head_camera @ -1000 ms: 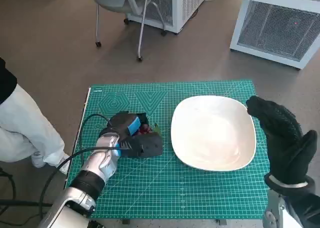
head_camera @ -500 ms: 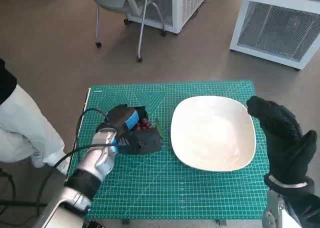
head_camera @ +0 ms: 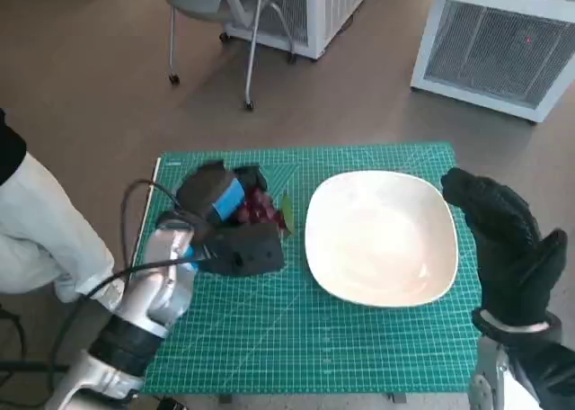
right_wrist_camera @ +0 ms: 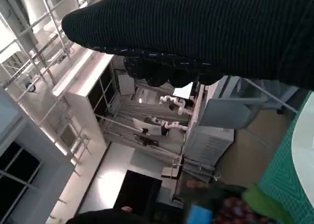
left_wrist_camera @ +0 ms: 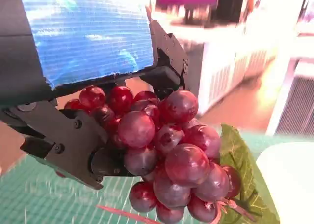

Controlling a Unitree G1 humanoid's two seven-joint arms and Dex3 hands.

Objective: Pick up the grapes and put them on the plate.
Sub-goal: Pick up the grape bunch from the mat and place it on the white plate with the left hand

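Note:
My left hand (head_camera: 220, 221) grips a bunch of dark red grapes (head_camera: 256, 209) with a green leaf (head_camera: 286, 214), lifted above the green cutting mat (head_camera: 296, 338) just left of the white plate (head_camera: 381, 237). The left wrist view shows the grapes (left_wrist_camera: 167, 155) clasped by the black fingers (left_wrist_camera: 68, 140), the leaf (left_wrist_camera: 240, 170) hanging beside them. My gloved right hand (head_camera: 508, 253) hovers at the plate's right edge, holding nothing, fingers extended. In the right wrist view the glove (right_wrist_camera: 206, 32) fills the top and the grapes (right_wrist_camera: 235, 209) show blurred far below.
A person's white-trousered leg (head_camera: 40, 230) stands left of the table. A chair (head_camera: 220, 14) and white cabinets (head_camera: 503, 41) sit on the floor beyond the mat's far edge. The plate holds nothing.
My left hand has risen almost straight up with the grapes in its grip; the bunch now hangs off the mat. The right hand has stayed put.

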